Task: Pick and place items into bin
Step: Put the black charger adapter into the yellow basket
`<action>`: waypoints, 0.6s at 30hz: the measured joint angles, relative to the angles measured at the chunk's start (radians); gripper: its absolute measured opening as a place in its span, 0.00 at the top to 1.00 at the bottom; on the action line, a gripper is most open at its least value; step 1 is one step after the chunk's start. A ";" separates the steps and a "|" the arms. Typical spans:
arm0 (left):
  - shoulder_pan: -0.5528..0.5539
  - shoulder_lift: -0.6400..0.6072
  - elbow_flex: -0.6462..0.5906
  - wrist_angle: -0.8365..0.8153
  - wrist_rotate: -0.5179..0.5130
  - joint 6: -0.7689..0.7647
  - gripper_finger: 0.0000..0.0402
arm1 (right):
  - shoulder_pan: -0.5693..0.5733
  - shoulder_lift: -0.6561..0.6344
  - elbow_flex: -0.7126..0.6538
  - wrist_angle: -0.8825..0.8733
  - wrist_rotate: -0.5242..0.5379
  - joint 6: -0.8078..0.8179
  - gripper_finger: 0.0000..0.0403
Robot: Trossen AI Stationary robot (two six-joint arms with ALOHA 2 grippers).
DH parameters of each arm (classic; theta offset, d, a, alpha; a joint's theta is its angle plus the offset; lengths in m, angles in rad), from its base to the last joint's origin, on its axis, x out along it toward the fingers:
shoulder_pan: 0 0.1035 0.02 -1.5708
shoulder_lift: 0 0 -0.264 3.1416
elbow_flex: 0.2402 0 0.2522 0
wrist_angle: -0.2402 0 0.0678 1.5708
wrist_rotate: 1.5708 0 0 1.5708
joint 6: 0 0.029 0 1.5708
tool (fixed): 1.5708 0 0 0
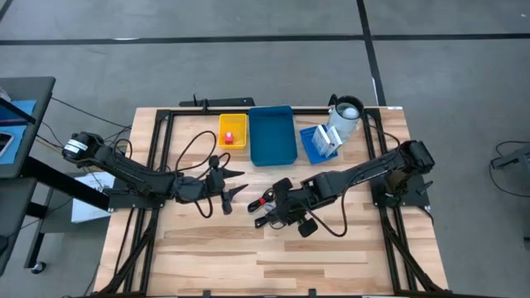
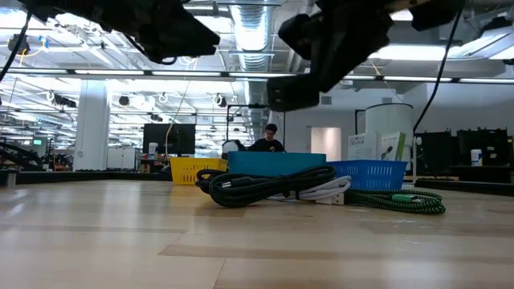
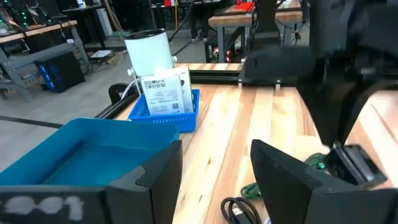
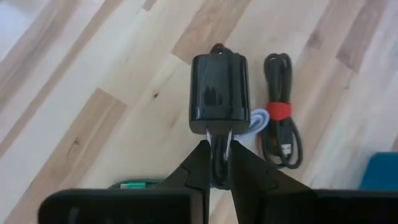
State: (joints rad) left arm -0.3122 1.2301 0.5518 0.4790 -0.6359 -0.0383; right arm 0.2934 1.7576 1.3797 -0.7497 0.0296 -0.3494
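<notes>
Right gripper (image 4: pixel 216 163), fingers pinching a black charger block (image 4: pixel 219 93) above the table (image 1: pixel 348 257); left gripper (image 3: pixel 214 177), fingers spread, pointing toward the right gripper.

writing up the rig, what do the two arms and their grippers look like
Both arms are dark, jointed links with black cables looping alongside. The left arm has a white-and-silver part near its base. Each ends in a black two-finger gripper, left gripper and right gripper, with wedge-shaped tapering fingers.

Yellow bin (image 1: pixel 233 132) left of blue bin (image 1: pixel 272 135); basket (image 1: pixel 313 144) right.
</notes>
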 joint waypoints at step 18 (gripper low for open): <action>0.000 0.201 0.001 0.131 0.099 0.011 0.44 | -0.085 0.000 0.212 -0.196 0.055 -0.075 0.92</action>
State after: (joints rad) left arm -0.3122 1.4315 0.5526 0.6096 -0.5368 -0.0278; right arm 0.2079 1.7576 1.5921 -0.9455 0.0845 -0.4242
